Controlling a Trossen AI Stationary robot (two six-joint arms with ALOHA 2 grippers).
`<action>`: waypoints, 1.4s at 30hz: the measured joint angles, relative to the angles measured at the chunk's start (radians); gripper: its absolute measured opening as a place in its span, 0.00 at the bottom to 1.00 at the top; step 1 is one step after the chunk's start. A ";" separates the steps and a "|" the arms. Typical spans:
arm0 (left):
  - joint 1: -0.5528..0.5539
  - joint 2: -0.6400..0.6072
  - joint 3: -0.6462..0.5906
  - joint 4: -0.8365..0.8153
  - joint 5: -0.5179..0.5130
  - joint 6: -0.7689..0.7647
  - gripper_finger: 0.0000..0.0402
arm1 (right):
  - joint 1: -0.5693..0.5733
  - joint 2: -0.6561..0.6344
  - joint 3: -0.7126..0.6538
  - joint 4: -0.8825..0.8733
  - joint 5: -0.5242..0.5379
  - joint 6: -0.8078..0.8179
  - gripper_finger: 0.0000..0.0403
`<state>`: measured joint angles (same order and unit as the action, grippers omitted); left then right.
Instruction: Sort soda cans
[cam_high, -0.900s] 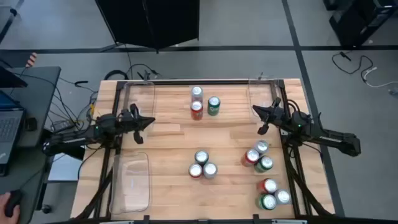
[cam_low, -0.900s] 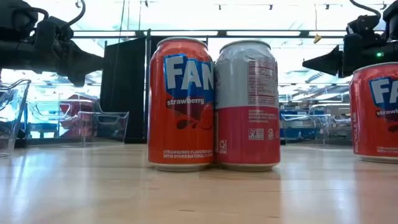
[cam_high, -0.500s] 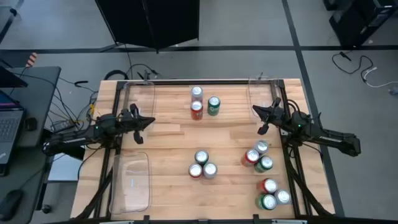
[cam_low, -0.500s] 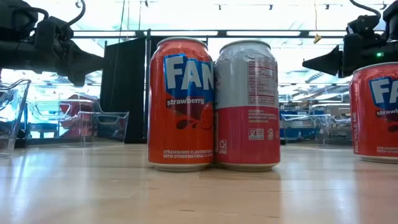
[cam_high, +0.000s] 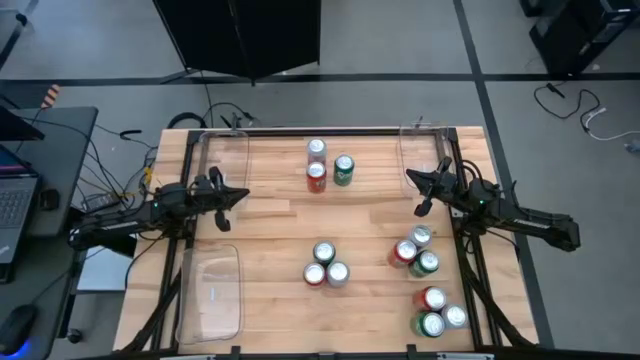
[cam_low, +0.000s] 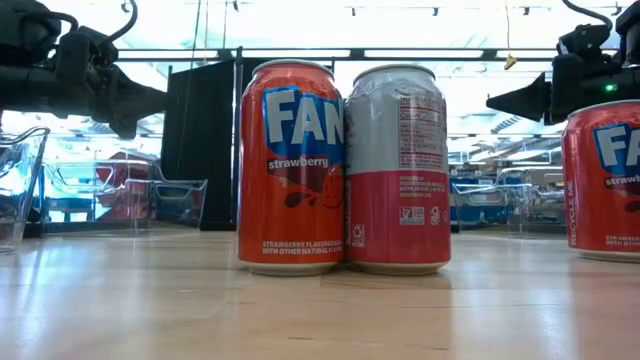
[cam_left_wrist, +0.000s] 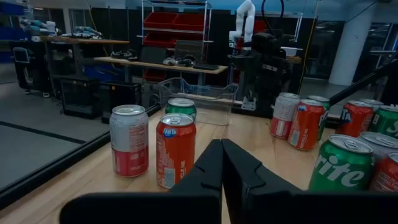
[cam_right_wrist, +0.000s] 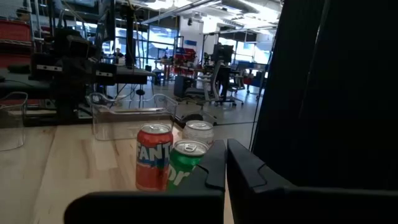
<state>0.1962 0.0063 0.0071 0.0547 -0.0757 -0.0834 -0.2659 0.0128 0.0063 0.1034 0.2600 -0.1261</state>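
Note:
Twelve soda cans stand upright on the wooden table in four groups of three. One group (cam_high: 325, 165) is at the far middle, one (cam_high: 325, 266) at the near middle, one (cam_high: 415, 251) on the right and one (cam_high: 438, 312) at the near right corner. Each group I can make out mixes red, green and silver-white cans. My left gripper (cam_high: 243, 194) hovers shut above the table's left side, pointing right; its wrist view (cam_left_wrist: 222, 146) looks over the cans. My right gripper (cam_high: 408, 176) hovers shut above the right side, pointing left toward the far-middle group (cam_right_wrist: 171, 158).
Three clear plastic bins sit on the table: one at the far left (cam_high: 222, 155), one at the far right (cam_high: 420, 150) and one at the near left (cam_high: 210, 295). Bare wood (cam_high: 270, 235) lies between the groups. A desk with a laptop stands left of the table.

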 joint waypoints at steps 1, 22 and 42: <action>0.000 0.000 0.000 0.001 0.000 0.000 0.01 | 0.000 0.000 0.000 0.000 0.000 0.000 0.01; 0.000 0.000 0.000 0.181 -0.036 -0.011 0.01 | 0.000 0.000 0.000 0.000 0.000 0.000 0.01; 0.000 0.368 0.120 0.335 0.018 -0.053 0.00 | 0.000 0.000 0.000 0.000 0.000 0.000 0.01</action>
<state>0.1959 0.3744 0.1272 0.3893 -0.0576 -0.1362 -0.2658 0.0132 0.0064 0.1033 0.2600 -0.1261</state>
